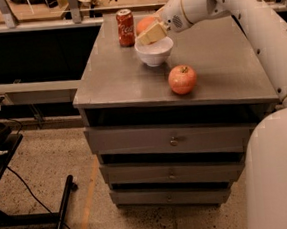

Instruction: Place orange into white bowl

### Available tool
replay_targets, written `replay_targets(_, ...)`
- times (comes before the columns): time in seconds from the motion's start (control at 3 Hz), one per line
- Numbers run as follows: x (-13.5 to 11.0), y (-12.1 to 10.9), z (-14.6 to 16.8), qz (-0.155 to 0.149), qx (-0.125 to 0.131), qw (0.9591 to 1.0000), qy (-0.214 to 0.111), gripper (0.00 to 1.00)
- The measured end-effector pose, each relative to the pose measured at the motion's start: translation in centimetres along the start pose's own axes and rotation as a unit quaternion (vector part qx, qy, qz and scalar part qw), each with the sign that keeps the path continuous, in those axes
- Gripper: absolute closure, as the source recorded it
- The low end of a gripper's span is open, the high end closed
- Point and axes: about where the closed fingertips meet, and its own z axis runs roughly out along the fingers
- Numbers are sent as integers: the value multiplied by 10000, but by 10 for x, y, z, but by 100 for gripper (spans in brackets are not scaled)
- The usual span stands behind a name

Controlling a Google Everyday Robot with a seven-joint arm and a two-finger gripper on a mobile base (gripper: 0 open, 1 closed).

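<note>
The white bowl (pixel 154 52) stands on the grey cabinet top (pixel 115 74), near its back middle. My gripper (pixel 149 31) hangs just above the bowl's far rim, reaching in from the right. It is opening to let go of the orange (pixel 144 24), which shows behind the cream fingers (pixel 152 34), partly hidden by them. The orange is a little above the bowl, over its back left edge.
A red soda can (pixel 125 21) stands upright just left of the orange, behind the bowl. A larger reddish apple (pixel 182 79) sits in front and to the right of the bowl. My white arm (pixel 256 21) spans the cabinet's right side. Drawers are below.
</note>
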Motion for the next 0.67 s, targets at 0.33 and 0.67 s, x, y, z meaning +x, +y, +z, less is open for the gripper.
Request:
replay_targets(0.33, 6, 0, 1, -34, 105, 9997, 236, 0)
replay_targets(0.67, 21, -22, -15, 156, 474, 9981, 366, 0)
